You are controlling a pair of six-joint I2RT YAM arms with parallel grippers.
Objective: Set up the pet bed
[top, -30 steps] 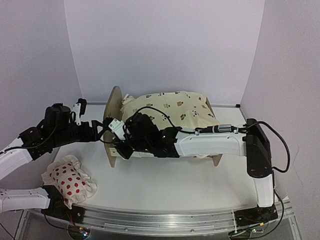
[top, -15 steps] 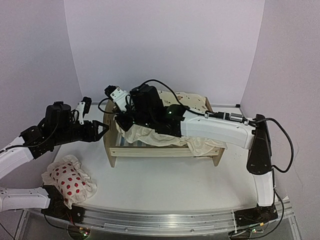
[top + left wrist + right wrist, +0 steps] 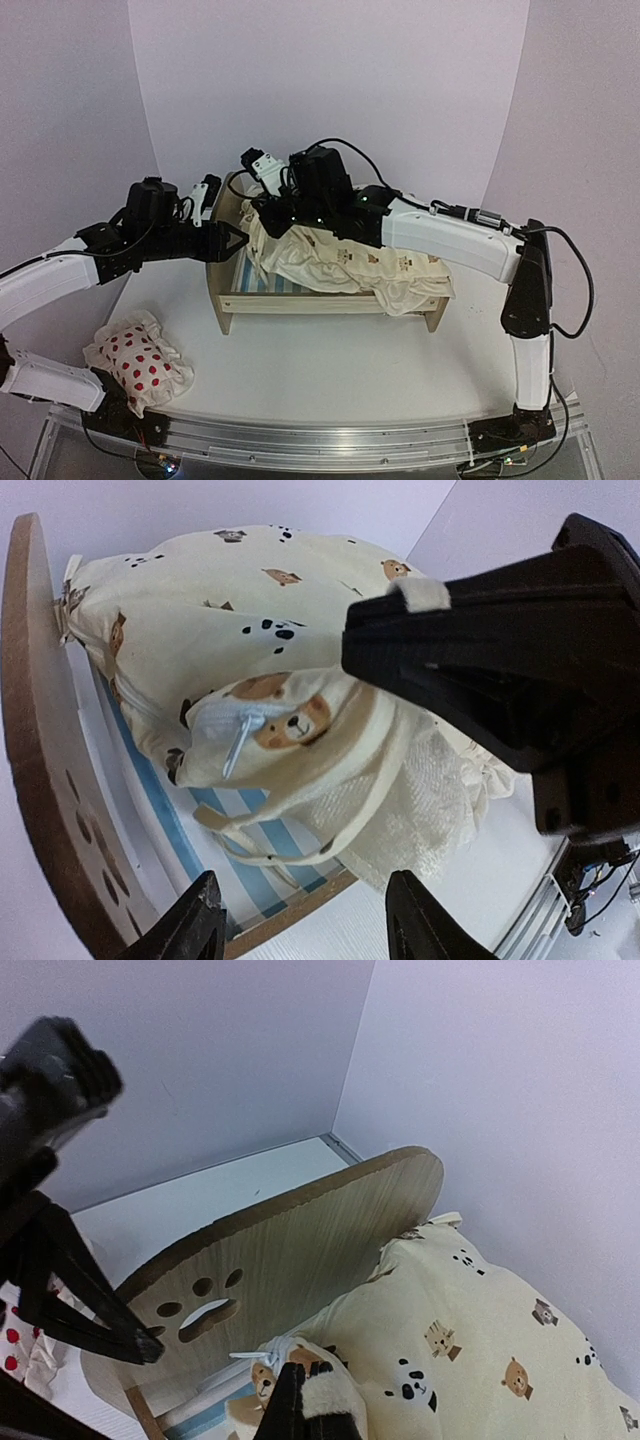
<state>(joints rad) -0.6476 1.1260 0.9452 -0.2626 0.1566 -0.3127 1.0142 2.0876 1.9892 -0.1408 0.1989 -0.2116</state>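
pet bed sits mid-table with its long axis running left-right in the top view. the headboard is on the left arm's side and the footboard is toward the right.

right gripper is pinched shut on the head-end corner of the cushion and holds it up above the frame beside the headboard. the rest of the cushion sags across the bed and spills over the near rail toward the foot end, so the striped base shows under the raised end.

left gripper is at the headboard end, fingers apart with nothing between them. it points along the bed's long axis at the raised corner, and the wrist view shows a pale tie hanging off that corner just ahead of the fingers.

so the left arm is the nearer one to the head end, and its target lies straight ahead and slightly up. our read is that the cushion still needs seating flat in the frame.

the spotted pillow lies well apart, at the near left.
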